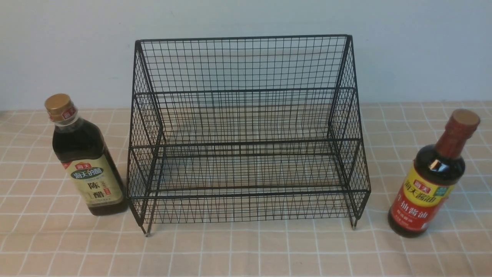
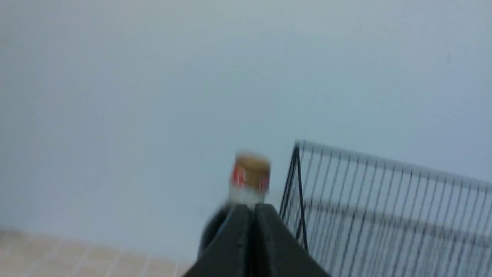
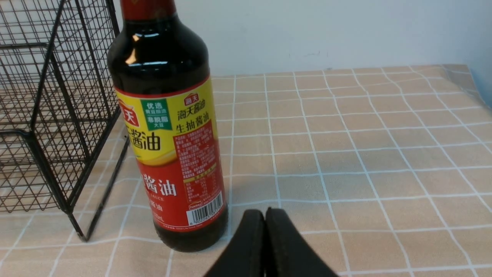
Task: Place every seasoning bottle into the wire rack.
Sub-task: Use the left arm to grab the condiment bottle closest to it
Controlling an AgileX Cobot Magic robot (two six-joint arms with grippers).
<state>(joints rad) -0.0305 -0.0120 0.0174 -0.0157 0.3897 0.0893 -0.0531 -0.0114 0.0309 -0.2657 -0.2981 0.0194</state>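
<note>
The black wire rack (image 1: 246, 134) stands empty in the middle of the table. Left of it stands the squarish gold-capped seasoning bottle (image 1: 86, 161); right of it stands the round red-capped seasoning bottle (image 1: 432, 181). No arm shows in the front view. In the left wrist view my left gripper (image 2: 253, 207) is shut and empty, with the gold-capped bottle (image 2: 250, 177) just beyond its tips and the rack (image 2: 384, 207) beside it. In the right wrist view my right gripper (image 3: 265, 213) is shut and empty, a short way from the base of the red-capped bottle (image 3: 173, 146), next to the rack (image 3: 50, 115).
A beige checked cloth (image 1: 246, 254) covers the table, and a pale wall (image 1: 246, 19) rises close behind the rack. The cloth's edge (image 3: 465, 84) shows in the right wrist view, beyond the red-capped bottle's side.
</note>
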